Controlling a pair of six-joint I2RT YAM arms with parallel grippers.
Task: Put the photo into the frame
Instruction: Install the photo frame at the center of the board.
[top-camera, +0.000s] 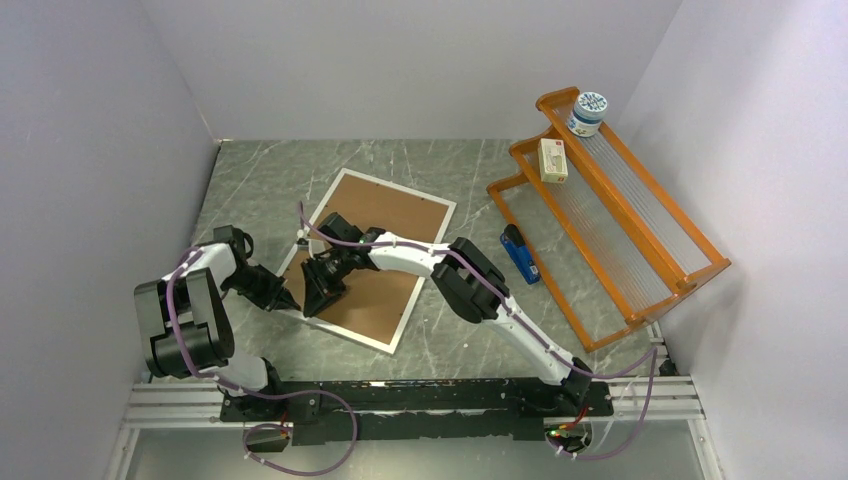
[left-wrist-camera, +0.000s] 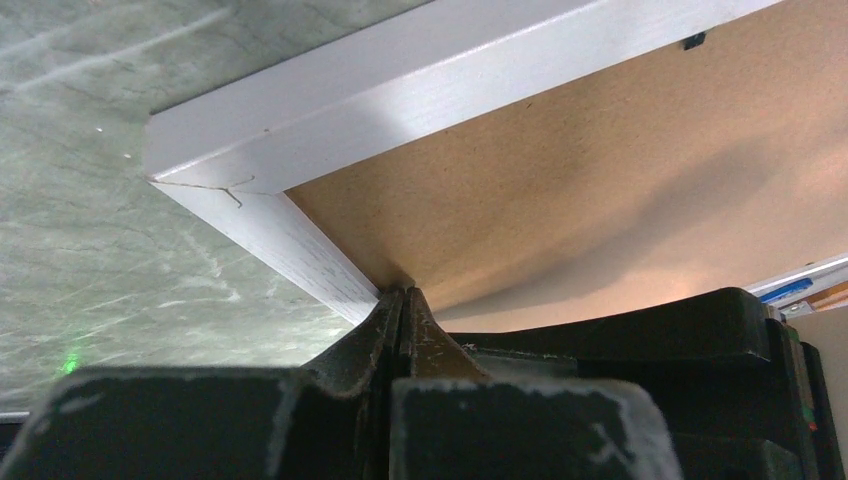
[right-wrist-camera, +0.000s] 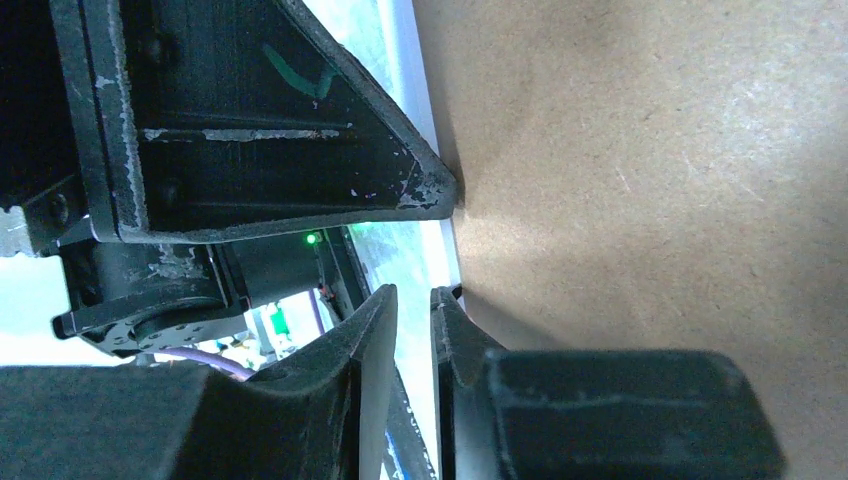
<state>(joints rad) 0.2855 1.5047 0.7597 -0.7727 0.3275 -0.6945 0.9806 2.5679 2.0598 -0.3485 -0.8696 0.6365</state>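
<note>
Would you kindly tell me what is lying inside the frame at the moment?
The brown backing board fills the frame up to its white rim. Anything beneath the board, the photo included, is covered and cannot be seen.

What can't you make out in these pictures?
The photo: in no view; the backing board may cover it.
Left pincer, left wrist view: whether its shut tips pinch anything at the frame is hidden by the tips.
Jar label, top view: too small to read.

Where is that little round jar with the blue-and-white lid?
The jar stands far right in the overhead view, on the top shelf of the orange rack, just beyond a small cream box.
</note>
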